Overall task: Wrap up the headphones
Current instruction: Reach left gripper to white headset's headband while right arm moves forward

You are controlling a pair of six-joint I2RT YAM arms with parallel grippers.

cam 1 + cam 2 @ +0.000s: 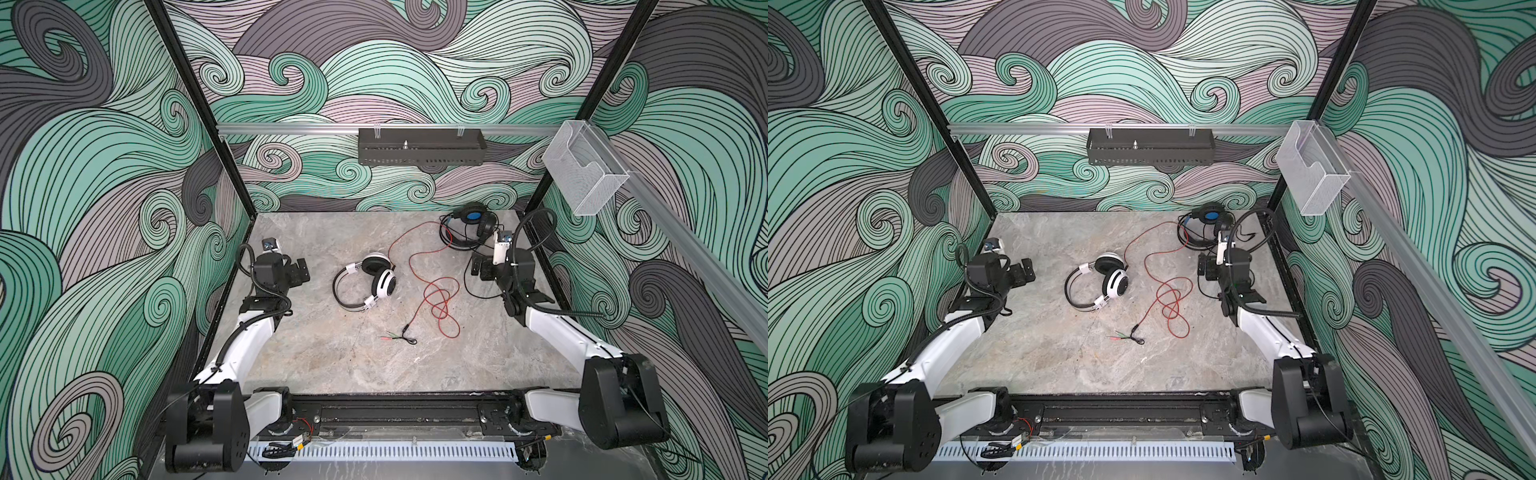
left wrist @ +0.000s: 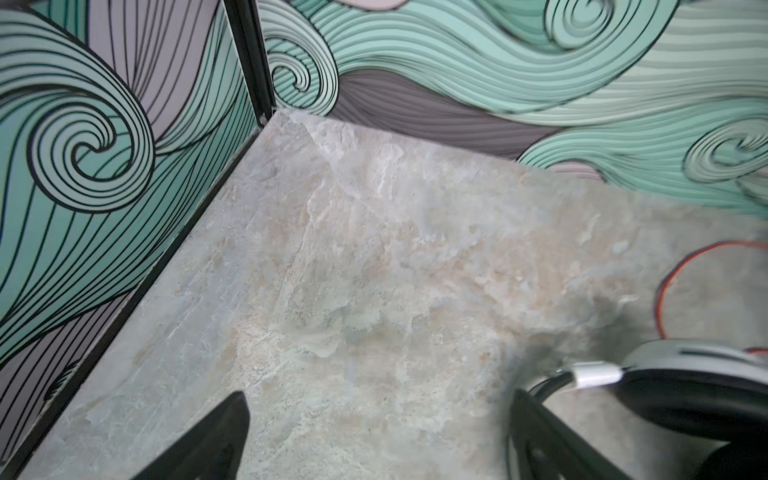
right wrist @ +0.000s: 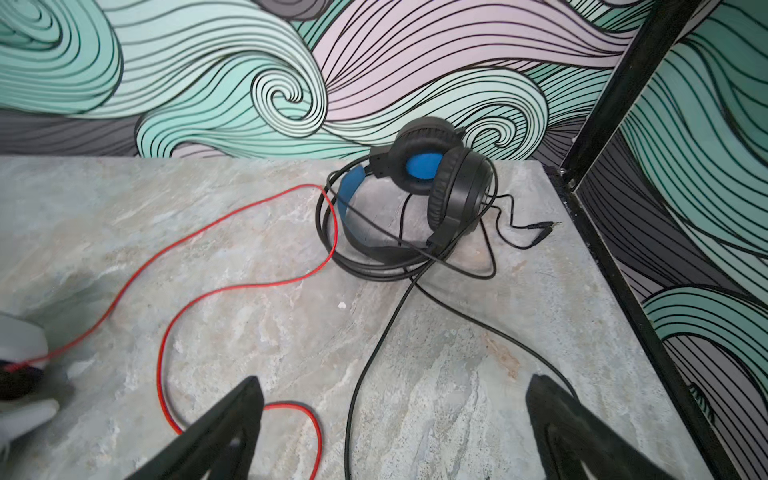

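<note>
Two pairs: both sets of headphones lie on the table (image 1: 311,365) (image 1: 1038,365), well apart from each other.
White headphones (image 1: 365,282) (image 1: 1100,282) (image 2: 685,386): near the middle of the table, the two cups with black pads close together on the right and the band arcing out to the left.
Red cord (image 1: 432,291) (image 1: 1167,299) (image 2: 660,299) (image 3: 208,291): leaves the white pair toward the far right, crosses the black pair's coil, turns back and piles into loose loops right of the white pair.
Plugs (image 1: 388,334) (image 1: 1115,336): one green and one pink, at the cord's near end, past a small black splitter (image 1: 409,338) (image 1: 1138,340).
Black headphones (image 1: 469,226) (image 1: 1206,220) (image 3: 424,187): in the far right corner, blue lining showing inside one cup and under the band.
Black cord (image 1: 478,291) (image 3: 374,353): coiled loosely around that pair, with one run trailing nearward and its plug lying beside the right wall.
Left hand (image 1: 305,274) (image 1: 1027,272) (image 2: 378,395): left of the white pair, fingers spread wide and empty; the wrist view shows the white pair's band just beside one finger.
Right hand (image 1: 478,268) (image 1: 1204,268) (image 3: 395,379): just nearer than the black pair, fingers spread wide and empty; the wrist view shows the black cord lying on the table between them and the red cord passing by one finger.
Black tray (image 1: 419,147) (image 1: 1150,145): on the far rail.
Clear box (image 1: 582,174) (image 1: 1312,166): on the right rail.
</note>
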